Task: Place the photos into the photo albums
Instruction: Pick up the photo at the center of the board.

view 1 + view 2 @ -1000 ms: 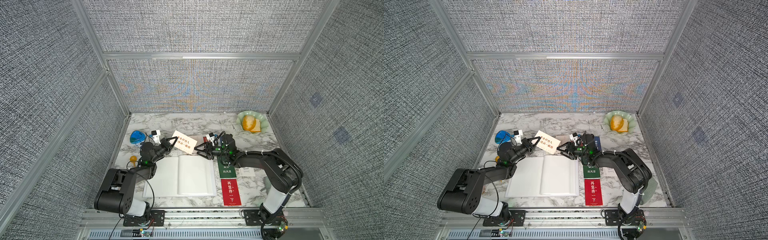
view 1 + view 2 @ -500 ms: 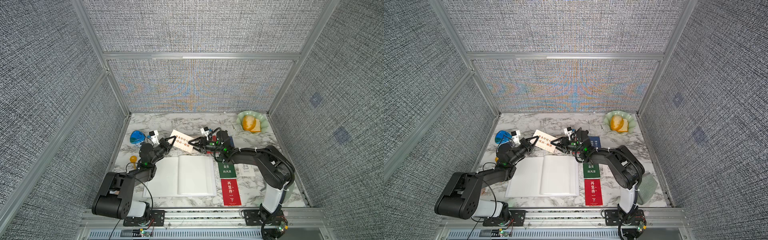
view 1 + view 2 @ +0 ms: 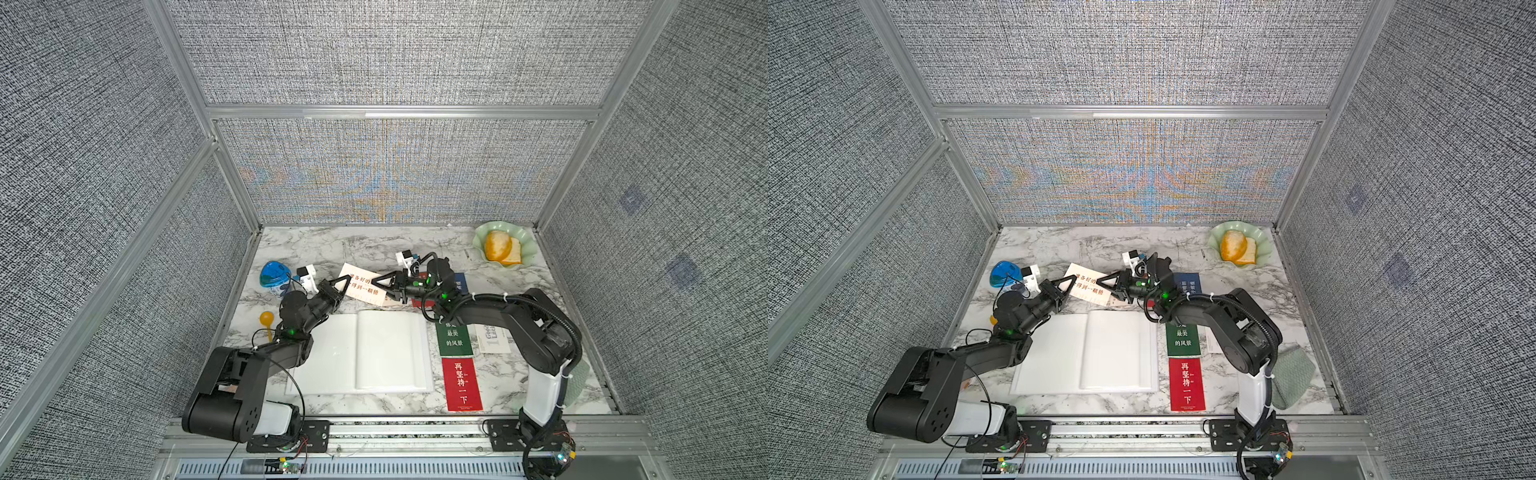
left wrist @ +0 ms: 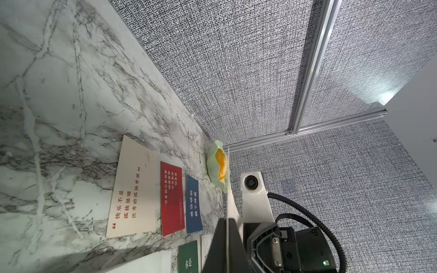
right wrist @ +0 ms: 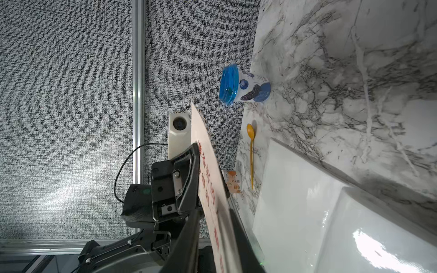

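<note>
Table (image 3: 316, 249): marble; it carries everything.
Album (image 3: 386, 353): lies open near the front with its white pages up; the left arm (image 3: 286, 345) covers part of its left page in both top views.
Left arm: stretched low and forward along the album's left side.
Right arm (image 3: 498, 311): bent at the elbow, reaching leftward past the album's far edge; from above it hides most of the blue card (image 4: 194, 208) and part of the "Good Luck" card (image 3: 492, 336).
Cream card (image 3: 363, 284): held off the table just beyond the album, between the two wrists.
Left fingers (image 4: 218, 245): clamped on the cream card's left end.
Right fingers (image 5: 189, 238): flank its right end with little gap; whether they press it is unclear.
</note>
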Robot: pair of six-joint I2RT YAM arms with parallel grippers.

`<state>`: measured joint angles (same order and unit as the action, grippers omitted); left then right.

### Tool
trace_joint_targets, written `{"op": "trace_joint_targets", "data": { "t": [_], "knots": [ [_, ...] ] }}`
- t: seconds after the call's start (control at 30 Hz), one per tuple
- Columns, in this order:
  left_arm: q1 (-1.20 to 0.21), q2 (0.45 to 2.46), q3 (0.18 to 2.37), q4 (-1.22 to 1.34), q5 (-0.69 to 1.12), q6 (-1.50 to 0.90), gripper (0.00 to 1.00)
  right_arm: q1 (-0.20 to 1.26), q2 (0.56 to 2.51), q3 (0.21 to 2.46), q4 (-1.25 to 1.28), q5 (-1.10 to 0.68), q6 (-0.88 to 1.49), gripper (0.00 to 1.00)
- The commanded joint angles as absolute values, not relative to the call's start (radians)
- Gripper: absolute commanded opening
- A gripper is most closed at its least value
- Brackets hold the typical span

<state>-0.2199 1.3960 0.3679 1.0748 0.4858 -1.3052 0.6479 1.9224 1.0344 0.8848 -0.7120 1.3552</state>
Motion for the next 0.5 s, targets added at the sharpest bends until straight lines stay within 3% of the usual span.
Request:
{"op": "trace_joint_targets", "data": {
  "t": [0.0, 0.2, 0.3, 0.4, 0.47],
  "knots": [
    [-0.221, 1.387, 0.368, 1.065, 0.467, -1.290, 0.00, 0.656, 1.925, 1.037, 0.909, -0.699, 1.382, 0.23],
    [-0.221, 1.382, 0.364, 1.052, 0.464, -1.290, 0.00, 0.658, 1.928, 1.041, 0.898, -0.694, 1.383, 0.00],
    [-0.222, 1.371, 0.374, 0.996, 0.463, -1.272, 0.00, 0.654, 1.917, 1.043, 0.870, -0.686, 1.366, 0.00],
    [-0.222, 1.348, 0.426, 0.821, 0.473, -1.204, 0.17, 0.643, 1.899, 1.043, 0.815, -0.676, 1.339, 0.00],
    [-0.219, 1.318, 0.478, 0.633, 0.454, -1.123, 0.36, 0.630, 1.888, 1.042, 0.796, -0.685, 1.328, 0.00]
  ]
}}
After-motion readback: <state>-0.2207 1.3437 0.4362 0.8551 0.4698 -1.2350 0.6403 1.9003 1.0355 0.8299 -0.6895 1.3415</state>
